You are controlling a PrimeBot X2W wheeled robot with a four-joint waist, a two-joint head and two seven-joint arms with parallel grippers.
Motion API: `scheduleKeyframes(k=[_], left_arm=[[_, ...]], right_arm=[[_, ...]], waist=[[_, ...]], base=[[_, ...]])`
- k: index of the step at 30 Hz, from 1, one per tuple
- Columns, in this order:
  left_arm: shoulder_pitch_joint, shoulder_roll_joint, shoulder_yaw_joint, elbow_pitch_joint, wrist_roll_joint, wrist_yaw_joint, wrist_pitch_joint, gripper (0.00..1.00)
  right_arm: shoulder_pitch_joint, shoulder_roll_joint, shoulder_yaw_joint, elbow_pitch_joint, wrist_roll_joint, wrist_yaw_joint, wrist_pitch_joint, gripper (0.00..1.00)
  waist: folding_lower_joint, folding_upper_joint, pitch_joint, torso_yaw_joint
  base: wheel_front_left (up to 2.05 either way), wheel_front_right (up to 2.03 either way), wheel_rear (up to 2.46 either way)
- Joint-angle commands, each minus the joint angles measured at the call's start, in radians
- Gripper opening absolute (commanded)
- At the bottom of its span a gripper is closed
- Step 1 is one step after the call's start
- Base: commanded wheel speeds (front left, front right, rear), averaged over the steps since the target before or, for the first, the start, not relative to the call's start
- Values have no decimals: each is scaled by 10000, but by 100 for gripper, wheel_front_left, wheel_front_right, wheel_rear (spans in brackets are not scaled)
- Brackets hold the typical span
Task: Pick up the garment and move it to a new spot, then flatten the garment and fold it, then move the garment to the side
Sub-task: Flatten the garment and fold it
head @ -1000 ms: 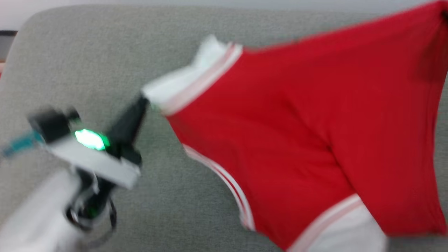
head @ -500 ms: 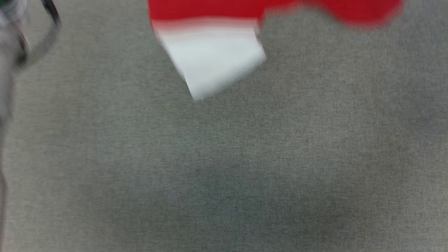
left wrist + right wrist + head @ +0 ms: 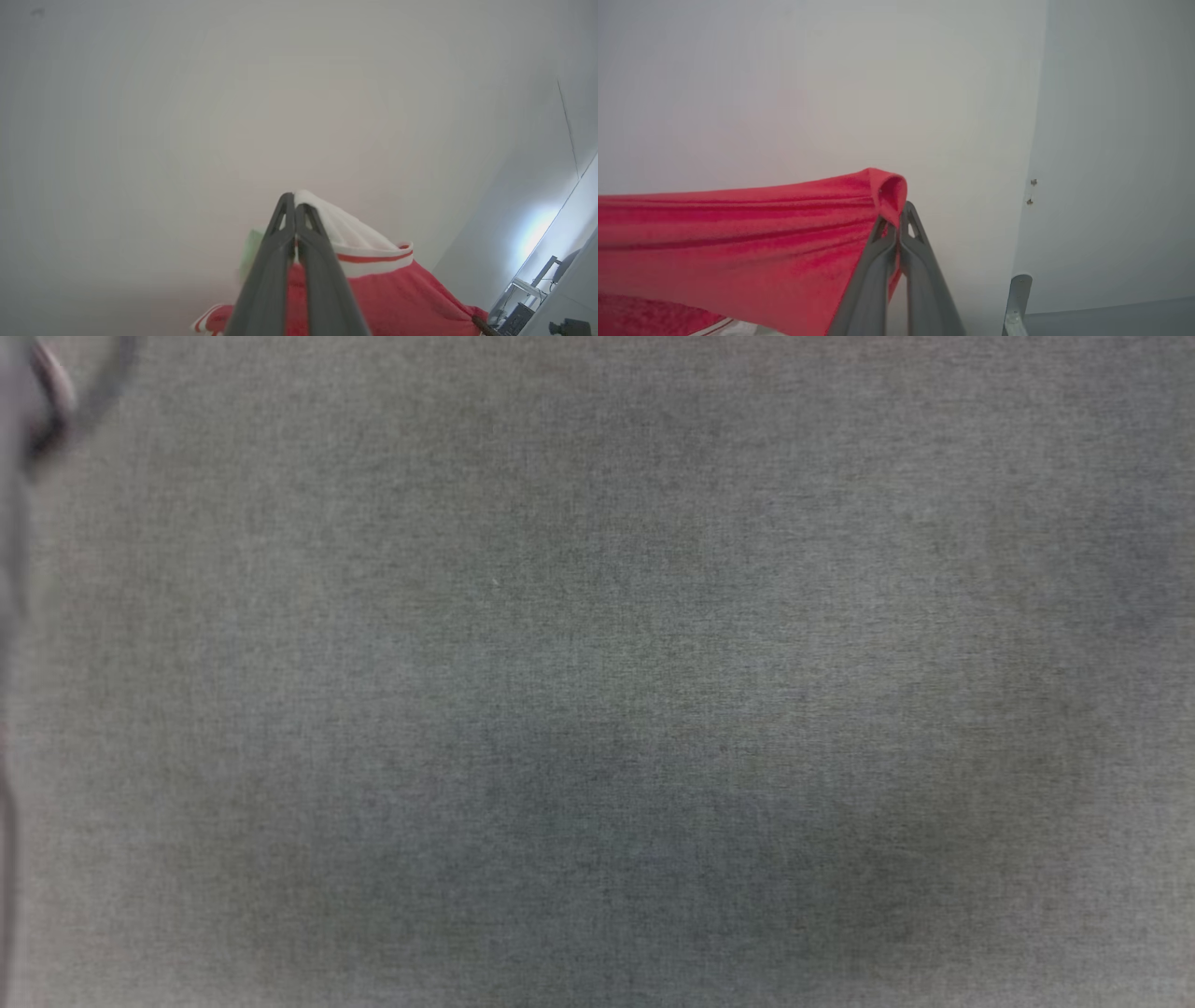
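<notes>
Both jaws clamped on the garment (image 3: 738,233), left gripper (image 3: 294,207) at a white sleeve, right gripper (image 3: 897,224) at a red edge; long axis strung taut between them, lifted, I judge, above the grey surface (image 3: 597,672).

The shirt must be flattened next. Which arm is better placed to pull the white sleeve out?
Left, probably. The left fingers are shut on the white sleeve of the shirt, while the right fingers pinch a red edge instead.
</notes>
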Motion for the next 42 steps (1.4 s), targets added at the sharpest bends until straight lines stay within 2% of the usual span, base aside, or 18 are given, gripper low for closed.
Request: scheduleKeyframes(k=[1,6,11,16,23,30,42], left_arm=[[442,199,97,-110,-207,29,-172,0],[2711,341,-72,-1567,-889,25,-384,0],[5332,650,-6,-3289,-924,23,-459,0],[8070,698,401,-4705,-571,24,-470,0],[11156,505,1109,-6156,-80,24,-474,0],[13374,302,1443,-7057,255,24,-475,0],[16232,459,2105,-8791,575,23,-474,0]], right_arm=[[322,-215,114,4,157,-67,4,0],[1885,-617,1100,-909,952,-54,239,0],[3965,-1527,1726,-2564,2298,-46,778,0],[6437,-2635,1734,-4207,3510,-47,1490,0],[9634,-3490,1129,-6276,4523,-48,2282,0],[12364,-3662,50,-7775,4687,-48,2972,0],[16157,-2707,-2618,-10489,4196,-46,4528,0]], waist=[[0,-1,38,79],[0,-1,-83,185],[0,-1,-556,202],[0,-1,-1129,212],[0,-1,-1783,136],[0,-1,-2347,129],[0,-1,-2840,126]], base=[[0,0,0],[0,0,0],[0,0,0],[0,0,0],[0,0,0],[0,0,0],[0,0,0]])
